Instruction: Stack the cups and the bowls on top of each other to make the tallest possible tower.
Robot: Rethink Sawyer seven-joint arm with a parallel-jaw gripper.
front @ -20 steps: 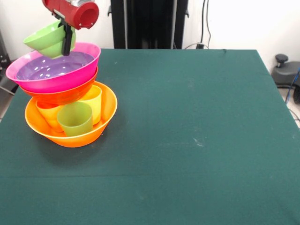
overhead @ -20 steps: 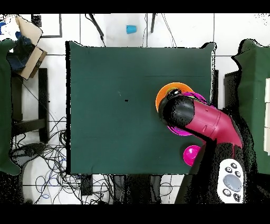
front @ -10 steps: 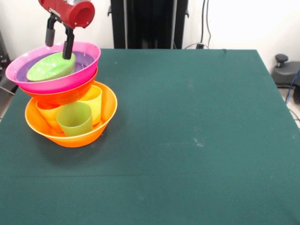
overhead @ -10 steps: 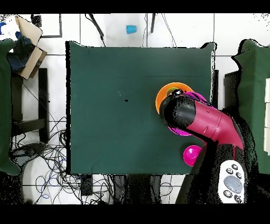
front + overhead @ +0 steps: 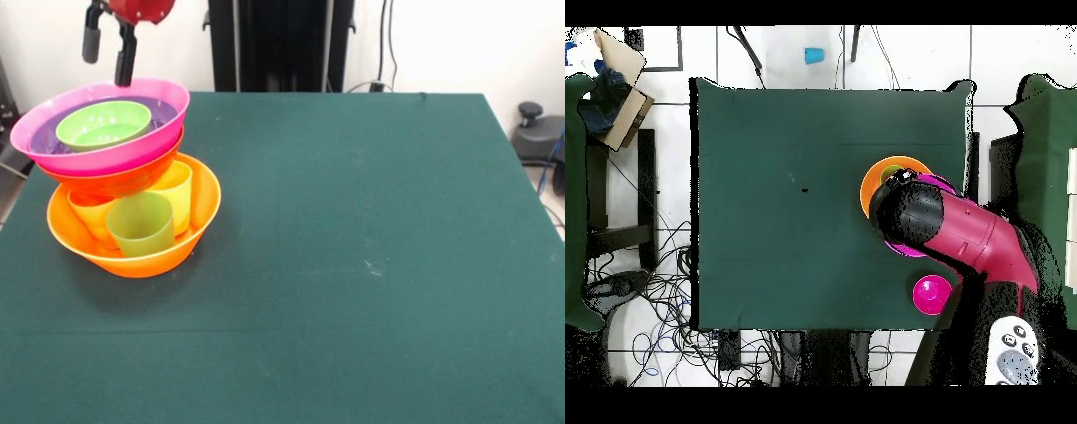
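Note:
The tower stands at the table's left in the front view. Its base is the large orange bowl [image 5: 137, 258], which holds a green cup [image 5: 141, 226], a yellow cup [image 5: 177, 193] and an orange cup [image 5: 92, 217]. On them rest a red-orange bowl [image 5: 119, 183], a pink bowl [image 5: 106, 157], a purple bowl [image 5: 157, 112] and, upright on top, a light green bowl [image 5: 103, 124]. My gripper [image 5: 108, 49] hangs open and empty just above it. From overhead the arm [image 5: 950, 228] hides most of the tower; the orange bowl's rim [image 5: 877, 176] shows.
A small crimson bowl [image 5: 931, 294] sits alone on the green table [image 5: 785, 200] near its edge by the robot base. A blue cup [image 5: 813, 55] lies on the floor beyond the far table edge. Boxes and cables lie beside the table.
The gripper let go of the light green bowl, which settled upright inside the purple bowl. The gripper then rose, open and empty.

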